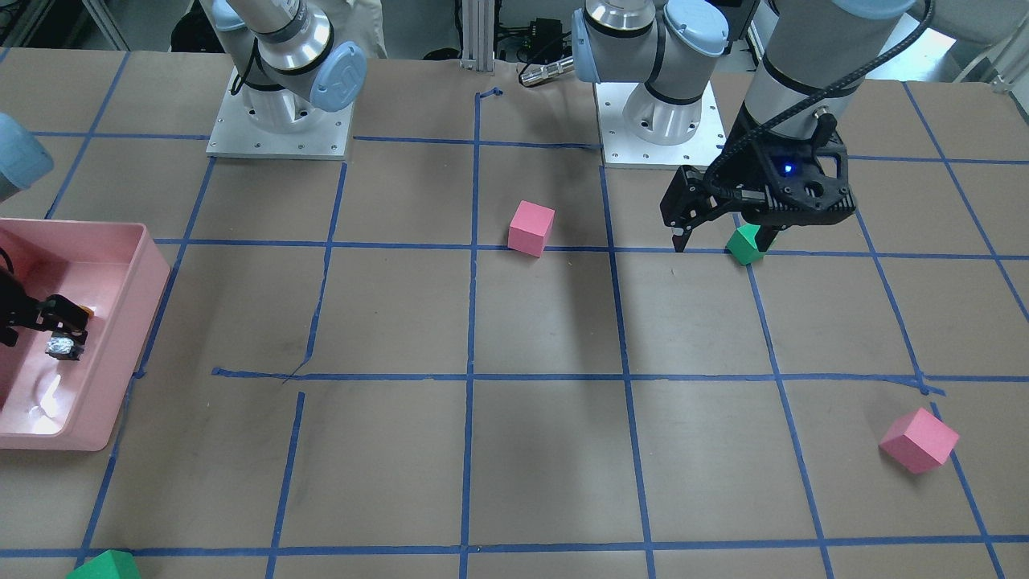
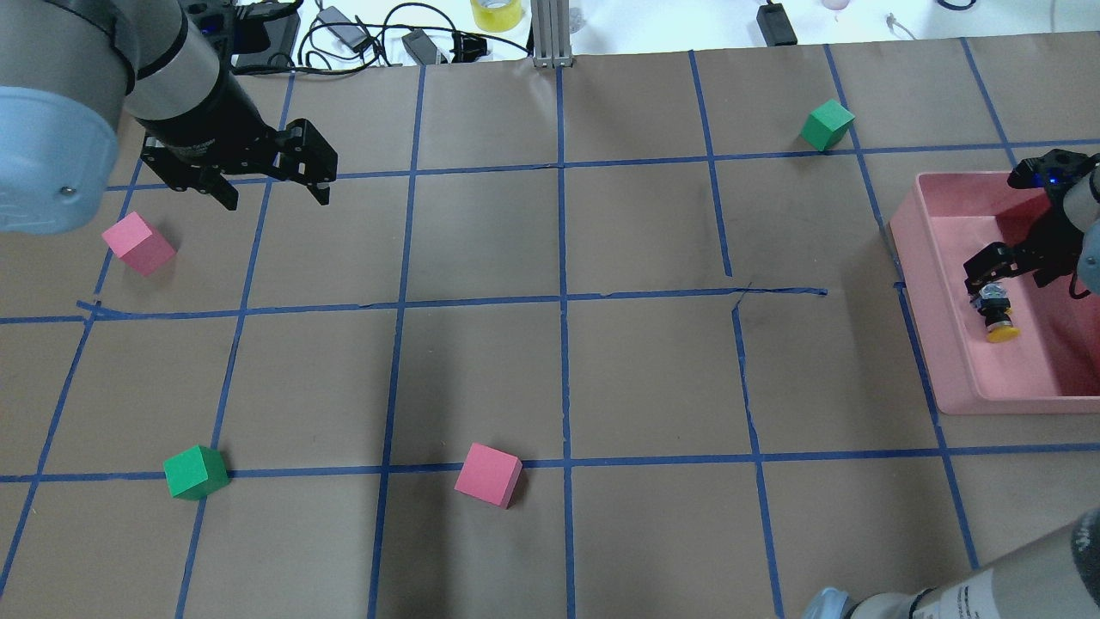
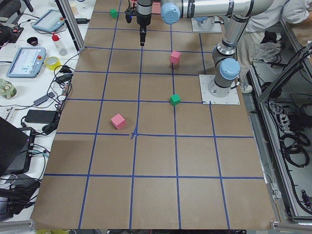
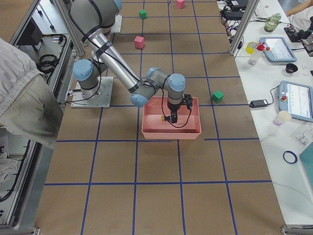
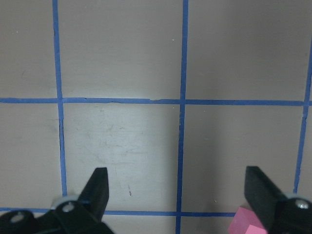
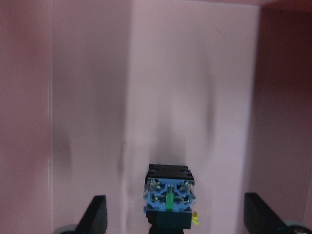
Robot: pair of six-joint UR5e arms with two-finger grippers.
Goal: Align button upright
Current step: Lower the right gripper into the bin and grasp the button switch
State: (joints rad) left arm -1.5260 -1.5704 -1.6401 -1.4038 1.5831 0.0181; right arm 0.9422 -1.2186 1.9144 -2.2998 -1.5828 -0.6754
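A: Where is the button [image 2: 997, 316]?
B: Lying in the pink tray [image 2: 932, 309] at far right, yellow cap toward the near edge; the right gripper [image 2: 1004, 277] sits at its base. The left gripper [image 2: 275, 196] hangs spread open, far left.

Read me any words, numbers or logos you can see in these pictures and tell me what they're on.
Nothing here can be read for certain.
Label on the right arm: print too small.
Blue joint cap: raised mark, too blurred.
Tablet screen: too small.
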